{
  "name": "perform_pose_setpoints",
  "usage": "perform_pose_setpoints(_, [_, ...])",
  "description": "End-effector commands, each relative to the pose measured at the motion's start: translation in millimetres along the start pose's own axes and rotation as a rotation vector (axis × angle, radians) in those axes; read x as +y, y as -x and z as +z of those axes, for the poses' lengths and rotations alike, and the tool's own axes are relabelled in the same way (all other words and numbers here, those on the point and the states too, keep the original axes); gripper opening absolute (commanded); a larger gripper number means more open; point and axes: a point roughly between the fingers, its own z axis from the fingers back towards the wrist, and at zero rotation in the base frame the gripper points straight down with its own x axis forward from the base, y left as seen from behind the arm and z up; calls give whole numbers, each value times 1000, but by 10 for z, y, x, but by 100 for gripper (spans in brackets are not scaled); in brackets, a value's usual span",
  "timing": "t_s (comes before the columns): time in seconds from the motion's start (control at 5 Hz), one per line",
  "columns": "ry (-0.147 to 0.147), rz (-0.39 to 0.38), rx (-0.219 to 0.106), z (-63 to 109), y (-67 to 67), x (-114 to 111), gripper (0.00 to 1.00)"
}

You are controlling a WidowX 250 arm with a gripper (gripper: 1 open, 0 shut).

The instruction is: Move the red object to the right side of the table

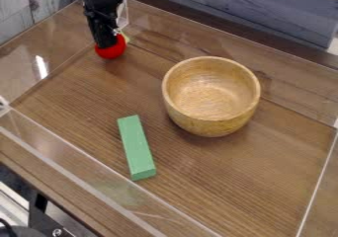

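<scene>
At the far left corner of the dark brown wood-grain table (79, 113), the black gripper (106, 39) of the robot arm points straight down. Its jaws are closed on the small round bright-red toy fruit (113, 46), so the red object is held between them at its top. From this view I cannot tell if the fruit touches the table surface or is a little above it. The leaf tab of the fruit peeks out just right of the gripper.

Near the middle of the table, a bit to the right, a round light wooden bowl (211, 95) stands upright. It is well apart from the gripper.

On the near side, left of the bowl, a flat green rectangular block (134, 147) lies on the table. Its long side runs from far to near, slightly tilted. It does not touch the bowl.

Low clear acrylic walls (79, 177) go around the edge of the table. Behind the far wall, grey wooden planks (251, 9) are visible.
</scene>
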Motion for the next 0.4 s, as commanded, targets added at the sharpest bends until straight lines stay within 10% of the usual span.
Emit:
perform_pose_setpoints(0.0, [-90,8,-101,532,-72,-113,0])
perform_pose_setpoints(0.2, [-79,8,-112,575,-42,-159,0])
